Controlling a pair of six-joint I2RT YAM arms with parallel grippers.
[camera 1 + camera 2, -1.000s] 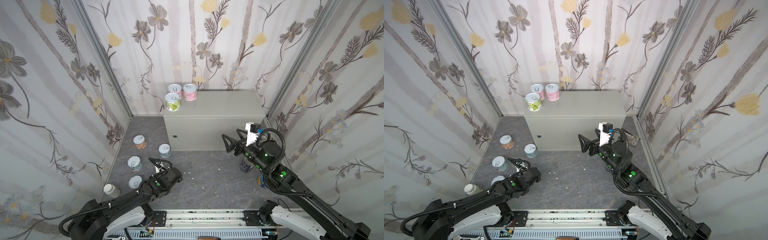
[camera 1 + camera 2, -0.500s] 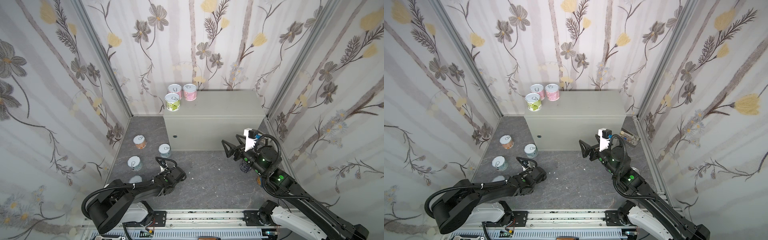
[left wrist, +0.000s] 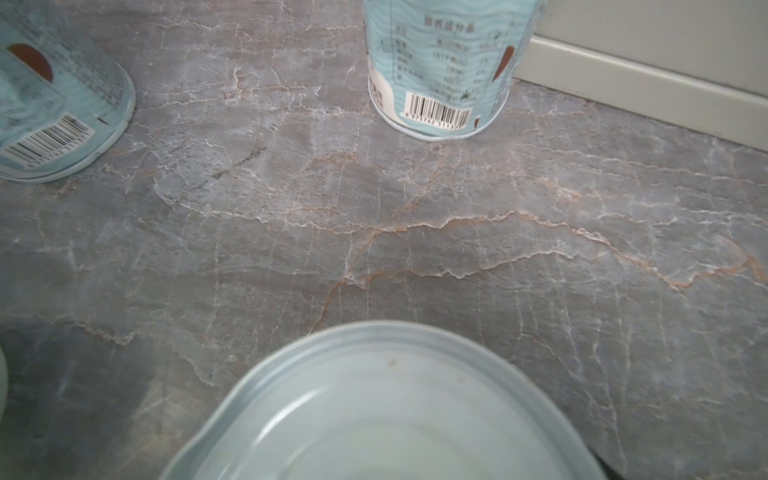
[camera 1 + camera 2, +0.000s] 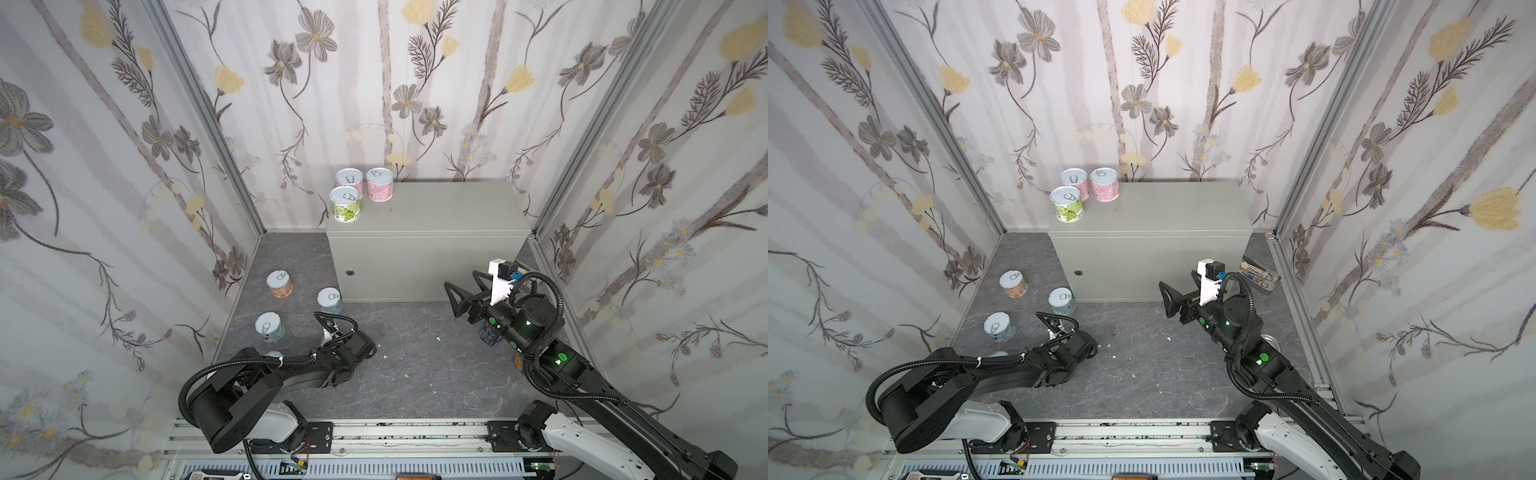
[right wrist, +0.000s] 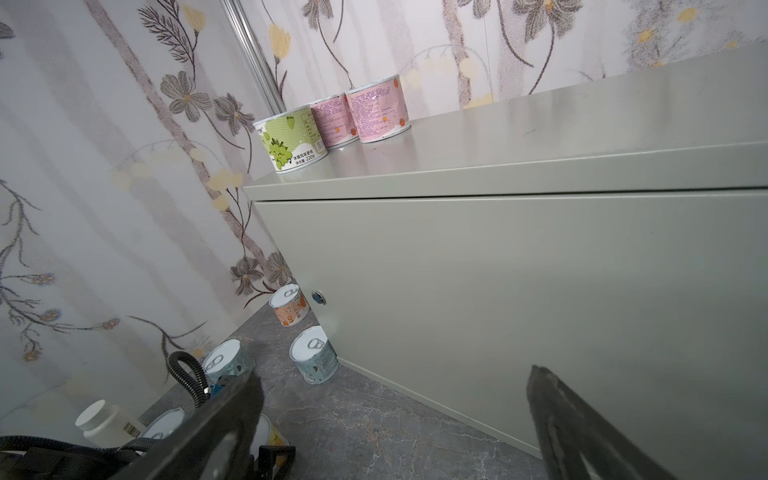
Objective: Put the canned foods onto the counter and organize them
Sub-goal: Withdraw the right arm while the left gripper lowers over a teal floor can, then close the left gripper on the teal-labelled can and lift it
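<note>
1. Where the grey floor [image 4: 415, 374] meets the left wall [image 4: 124, 187], three short cans stand upright and apart, and one more is partly hidden by the left arm. An orange can [image 4: 279, 284] is farthest back, a near blue can [image 4: 270, 327] is toward the front, and a far blue can [image 4: 329, 300] is just beside the lower left corner of the counter [image 4: 449, 208].
2. A white-capped bottle [image 5: 106, 422] stands by that wall; only the right wrist view shows it.
3. The left gripper [image 4: 330, 337] lies low over the floor, just in front of the far blue can. A pale can lid [image 3: 386, 415] sits right under its wrist camera and the fingers are hidden, so I cannot tell whether they are spread or clamped.
4. The counter sits against the back wall [image 4: 395, 104]. At its back left corner three cans stand close together: a green can [image 4: 345, 204] in front, a left pink can [image 4: 349, 183] and a right pink can [image 4: 379, 184] behind.
5. The right gripper [image 4: 460, 279] hangs before the counter's front face, toward its right end, fingers spread wide and holding nothing.
6. Under the right arm [image 4: 582, 374] a dark can [image 4: 488, 336] stands on the floor. A metal tray [image 4: 1260, 277] lies between the counter's right end and the right wall [image 4: 665, 187].
</note>
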